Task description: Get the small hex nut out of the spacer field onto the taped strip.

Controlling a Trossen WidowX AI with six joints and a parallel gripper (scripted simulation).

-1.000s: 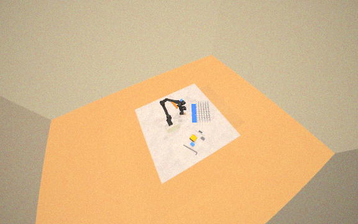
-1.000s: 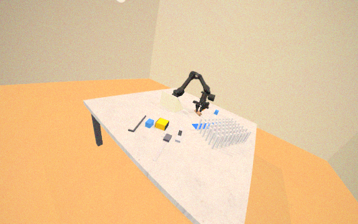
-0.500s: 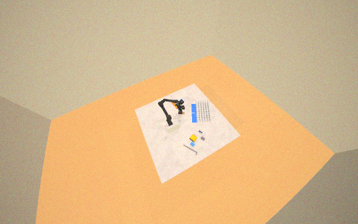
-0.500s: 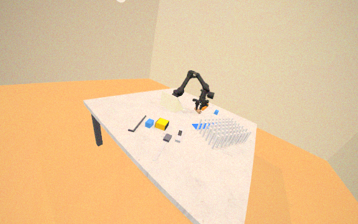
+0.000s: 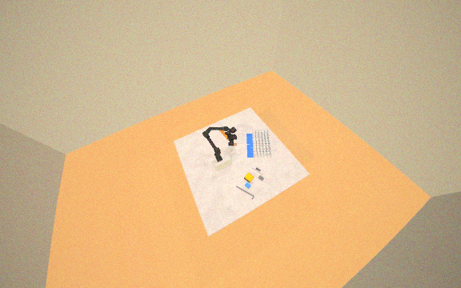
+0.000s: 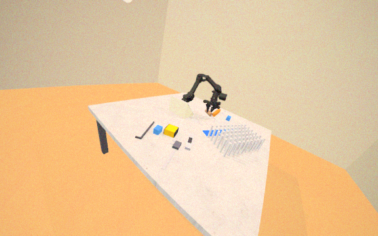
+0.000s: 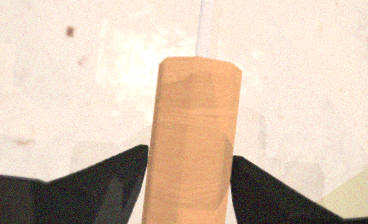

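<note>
One tool in hand.
Gripper [image 7: 190, 170] clamps the wooden handle [image 7: 194, 135]; its thin rod [image 7: 204, 27] looks light, likely whippy.

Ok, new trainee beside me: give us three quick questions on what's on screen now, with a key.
1. True or false: the gripper is shut on the orange handle.
2. Which tool lies untouched near the table's edge: (a) L-shaped hex key, (b) hammer, (c) pliers?
3. What colour is the taped strip in front of the spacers?

Key: 1 true; 2 a; 3 blue.
</note>
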